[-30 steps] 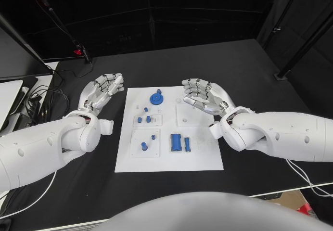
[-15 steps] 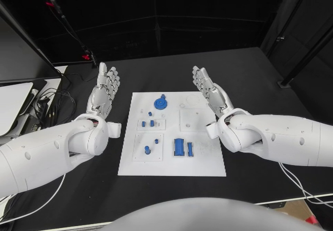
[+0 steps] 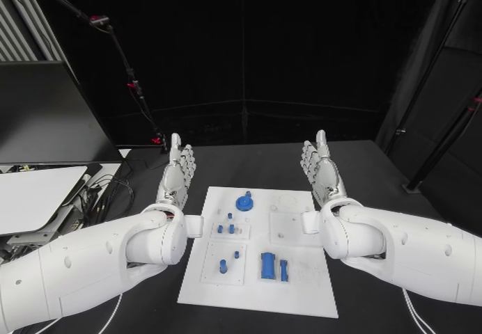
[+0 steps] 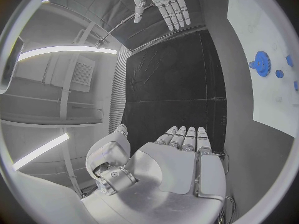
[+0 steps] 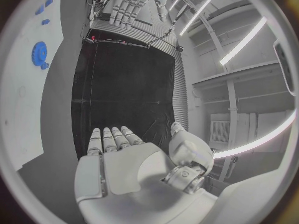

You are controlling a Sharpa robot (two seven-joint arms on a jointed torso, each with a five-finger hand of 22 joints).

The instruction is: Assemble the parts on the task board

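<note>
- Two hands, the left hand (image 3: 177, 172) and right hand (image 3: 322, 172), are raised flat beside the far corners of the white board (image 3: 264, 250); fingers (image 3: 184, 161) straight, released, grasping nothing.
- Blue parts rest on the board mid-tabletop (image 3: 391, 177): a gear (image 3: 245, 203) at the far end, two blocks (image 3: 272, 266) near, small pegs (image 3: 229, 226) between.
- Risk: from this height, a descending hand could likely knock pegs loose.
- Peg seating is too small to judge.
</note>
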